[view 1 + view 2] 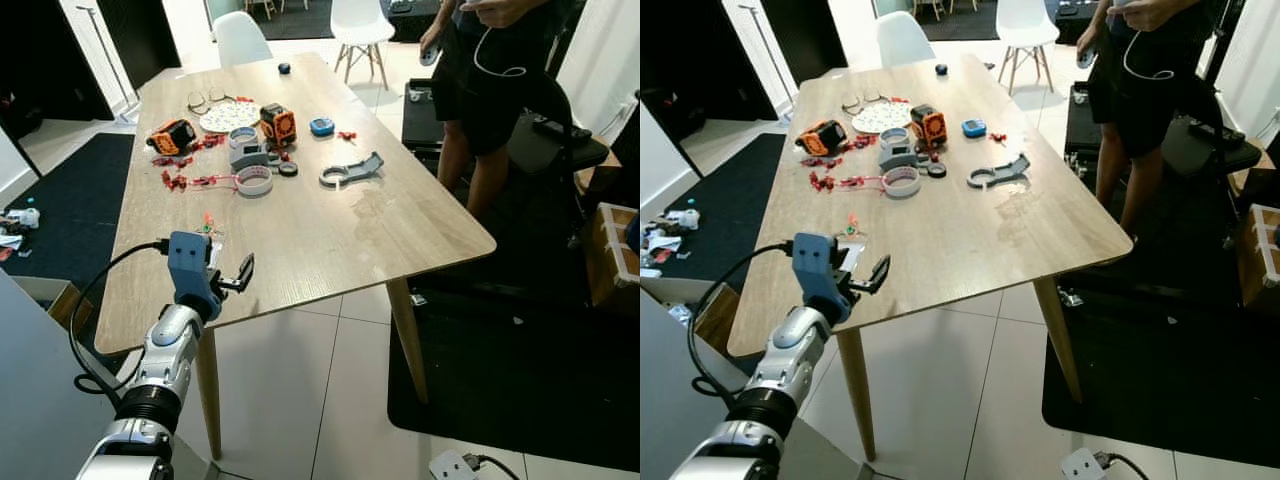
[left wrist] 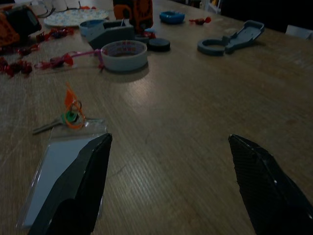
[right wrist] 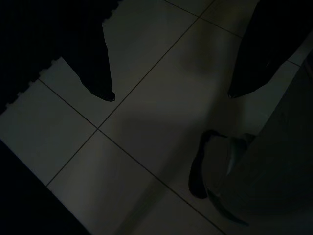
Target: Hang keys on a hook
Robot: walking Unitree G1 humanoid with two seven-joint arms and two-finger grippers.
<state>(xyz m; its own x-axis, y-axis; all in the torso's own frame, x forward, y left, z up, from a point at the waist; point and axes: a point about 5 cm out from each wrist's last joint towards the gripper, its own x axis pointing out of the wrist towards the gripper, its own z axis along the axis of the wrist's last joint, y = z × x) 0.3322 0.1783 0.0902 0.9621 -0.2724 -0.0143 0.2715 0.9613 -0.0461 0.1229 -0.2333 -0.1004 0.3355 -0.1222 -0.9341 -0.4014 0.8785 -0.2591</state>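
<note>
You see the person [image 1: 490, 80] beside the counter [image 1: 330, 240] cut off at the top edge, the clear card sleeve [image 2: 58, 171] by the keys [image 2: 68, 117] partly hidden behind a left gripper finger [image 2: 78, 191], and the small red bits [image 1: 185, 180] too tiny to identify.

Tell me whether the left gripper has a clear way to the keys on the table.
Probably yes. The left gripper is open just above the table near its front edge, and the keys with their clear card tag lie just ahead beside one finger, with nothing between them.
</note>
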